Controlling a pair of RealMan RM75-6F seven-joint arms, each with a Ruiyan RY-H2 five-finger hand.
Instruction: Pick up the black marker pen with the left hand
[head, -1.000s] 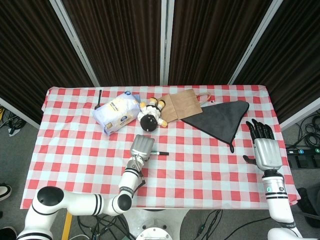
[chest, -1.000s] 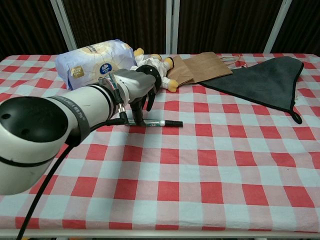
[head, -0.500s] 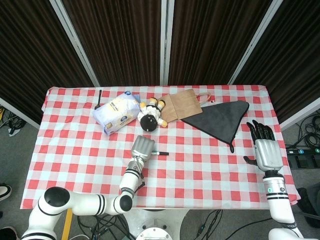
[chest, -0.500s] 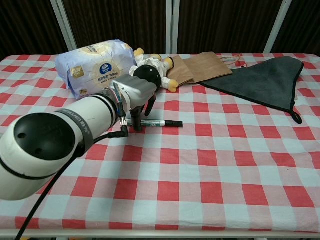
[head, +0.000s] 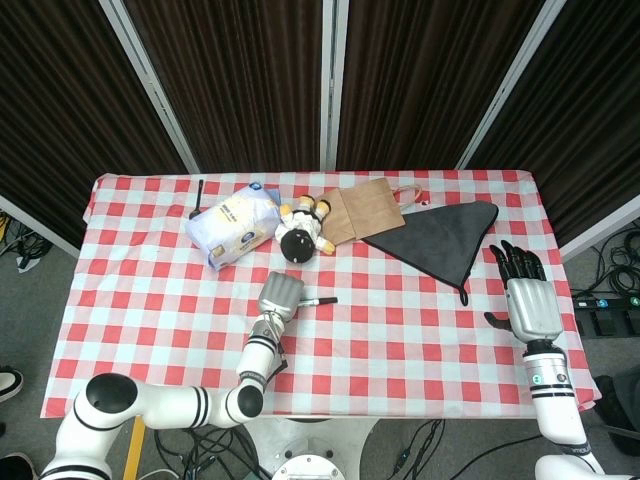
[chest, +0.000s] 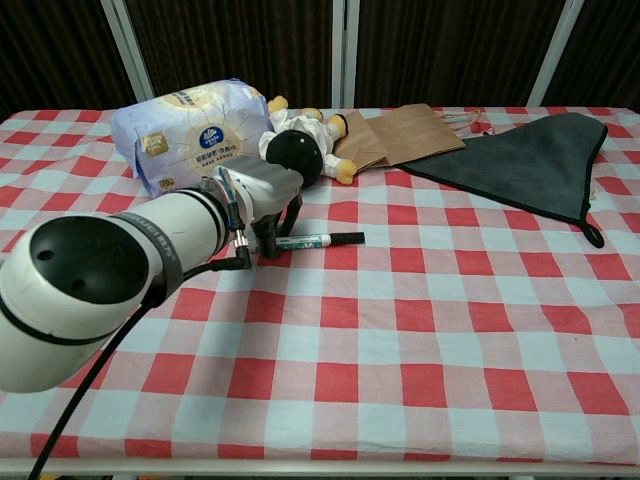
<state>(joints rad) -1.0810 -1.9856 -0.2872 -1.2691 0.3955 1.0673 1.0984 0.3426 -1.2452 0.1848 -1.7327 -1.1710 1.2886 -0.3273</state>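
The left hand (chest: 262, 195) is curled down over the near end of the black marker pen (chest: 322, 239), fingers closed around its barrel; the pen sits low over the checked counter (head: 400, 320), its capped tip pointing right and a little raised. Just behind are the plush doll (head: 300, 232), the blue-white tissue pack (head: 232, 226), a brown paper bag (head: 367, 208) and a dark grey cloth (head: 440, 238). The right hand (head: 528, 298) hovers above the counter near its right edge, fingers spread, holding nothing.

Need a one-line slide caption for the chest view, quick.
Left hand grips one end of the black marker pen on the checked tablecloth.
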